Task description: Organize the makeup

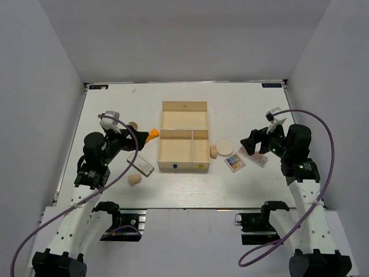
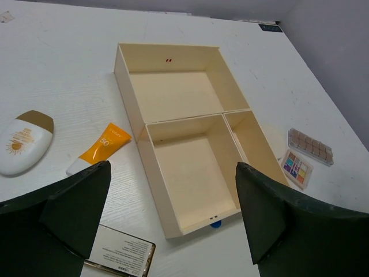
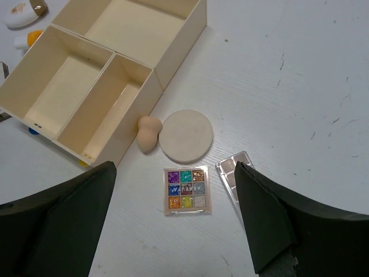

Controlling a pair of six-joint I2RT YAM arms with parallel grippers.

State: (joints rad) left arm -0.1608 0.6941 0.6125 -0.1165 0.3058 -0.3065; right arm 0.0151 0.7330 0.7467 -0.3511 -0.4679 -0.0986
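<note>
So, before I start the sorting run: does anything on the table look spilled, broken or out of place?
Nothing looks spilled or damaged. The wooden box sits empty, with everything lying loose around it: the orange tube on its left, the sponge, round puff and multicoloured palette on its right.

White worktop enclosed by 3 plain pale grey walls: left wall, far wall, right wall. The surface carries faint scuffs and dark specks. 2 small dark labels mark its far corners. Lighting is even and diffuse; shadows are soft.
</note>
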